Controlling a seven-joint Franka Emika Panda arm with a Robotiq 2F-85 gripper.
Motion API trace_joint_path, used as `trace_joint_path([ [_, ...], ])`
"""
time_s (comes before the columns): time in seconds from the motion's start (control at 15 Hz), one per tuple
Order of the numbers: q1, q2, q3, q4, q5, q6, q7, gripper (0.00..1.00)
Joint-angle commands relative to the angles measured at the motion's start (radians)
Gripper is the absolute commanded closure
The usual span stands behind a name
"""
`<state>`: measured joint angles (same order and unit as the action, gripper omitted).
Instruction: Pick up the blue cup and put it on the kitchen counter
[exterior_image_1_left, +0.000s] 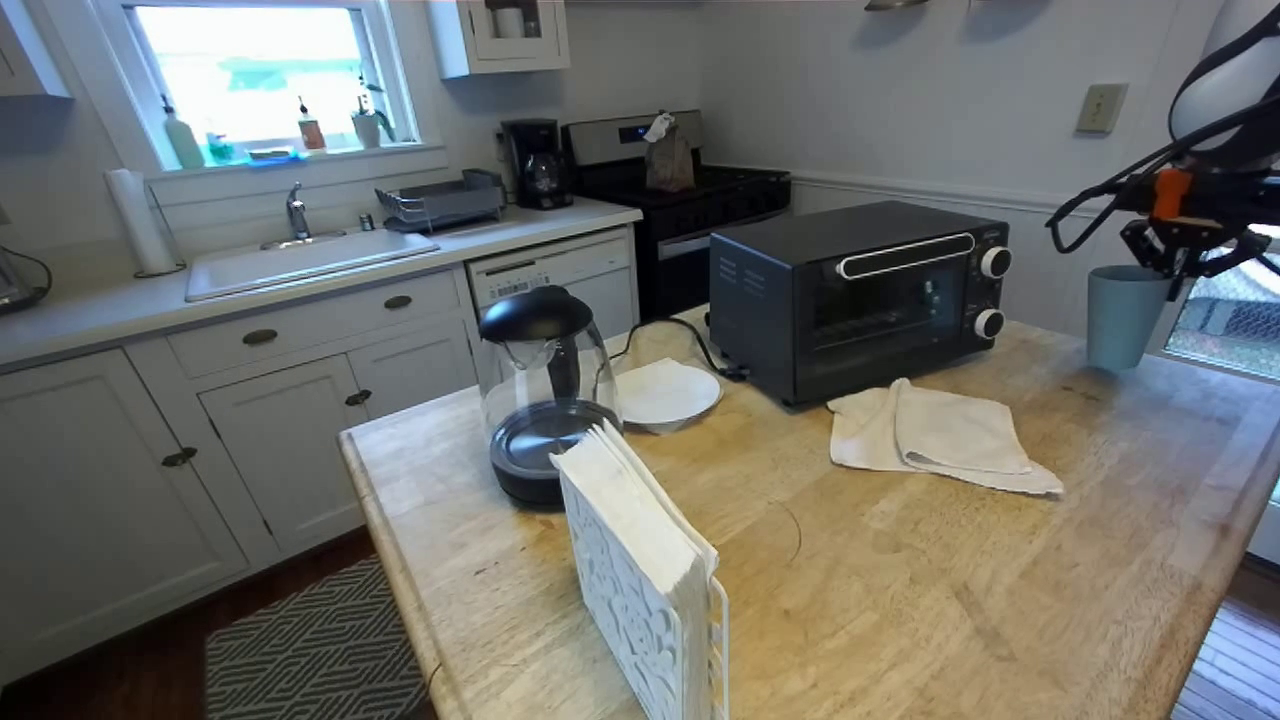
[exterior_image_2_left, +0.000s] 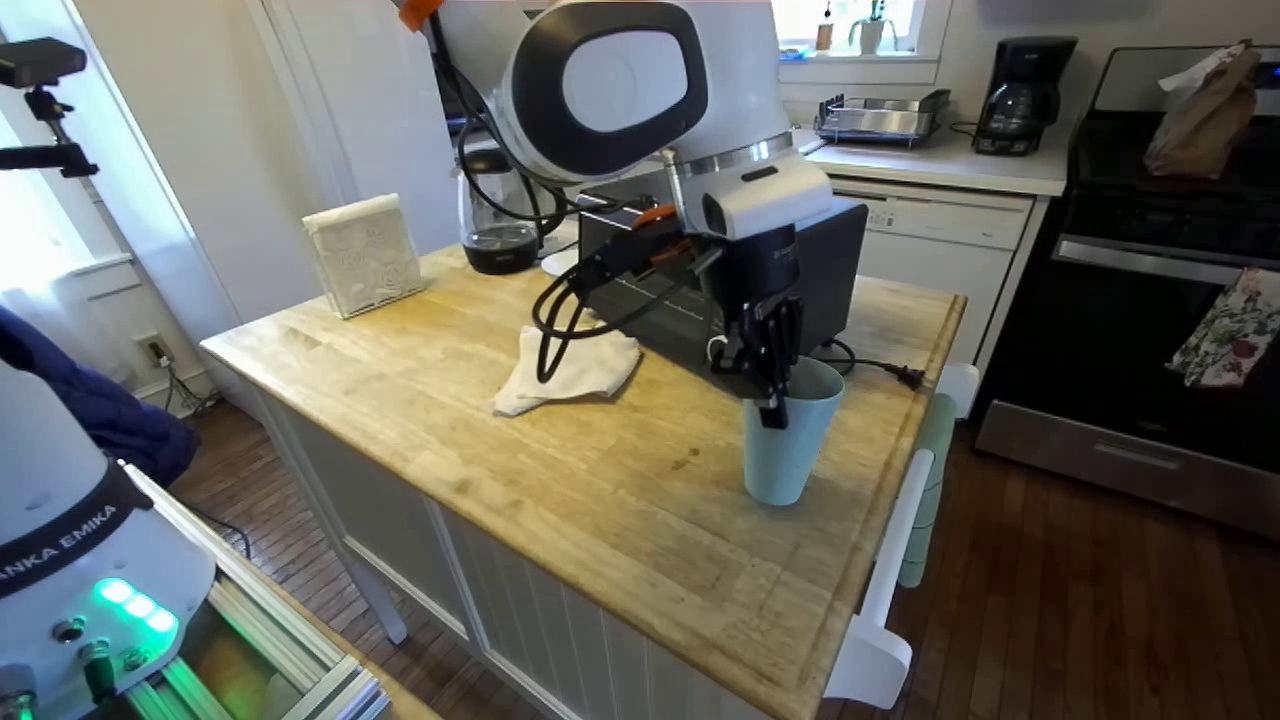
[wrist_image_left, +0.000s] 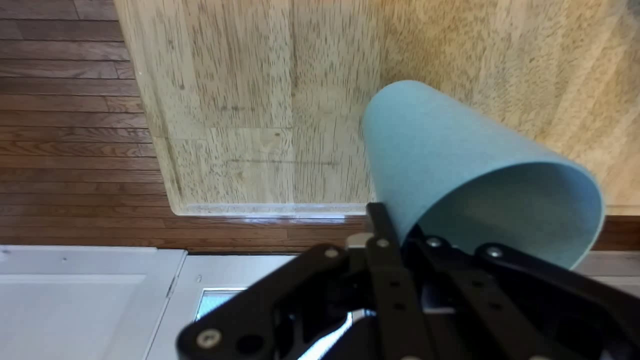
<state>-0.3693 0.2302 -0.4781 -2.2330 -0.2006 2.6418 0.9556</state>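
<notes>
The blue cup is a pale-blue tumbler. It shows in both exterior views (exterior_image_1_left: 1120, 322) (exterior_image_2_left: 785, 455) and in the wrist view (wrist_image_left: 435, 135). My gripper (exterior_image_2_left: 775, 400) is shut on the cup's wall at the rim, with one finger outside and one inside; the wrist view shows this grip too (wrist_image_left: 397, 222). The cup is slightly tilted, open end up, over the end of the wooden kitchen counter (exterior_image_1_left: 880, 570) near its corner (wrist_image_left: 240, 90). Its base is at or just above the wood; I cannot tell if it touches.
A black toaster oven (exterior_image_1_left: 860, 300) stands beside the cup, with a white cloth (exterior_image_1_left: 940, 435) in front of it. A glass carafe (exterior_image_1_left: 550, 400), a white plate (exterior_image_1_left: 668, 392) and a napkin holder (exterior_image_1_left: 640, 590) stand farther along. A white towel rail (exterior_image_2_left: 895, 540) runs below the counter's end.
</notes>
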Motion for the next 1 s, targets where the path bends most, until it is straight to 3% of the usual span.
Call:
trace_joint_path([
  [0.0,0.028,0.025,-0.023,0.019,0.009,-0.001,0.03,0.69],
  [0.2,0.039,-0.007,-0.042,0.019,-0.012,0.003,0.038,0.49],
  [0.47,0.064,-0.146,-0.079,0.008,-0.08,-0.004,0.046,0.22],
  [0.67,0.048,-0.293,-0.04,-0.021,-0.114,0.012,-0.035,0.02],
  [0.87,0.03,-0.427,0.039,-0.05,-0.084,0.003,-0.166,0.0],
  [0.93,-0.003,-0.315,0.041,0.015,-0.067,0.004,-0.121,0.0],
])
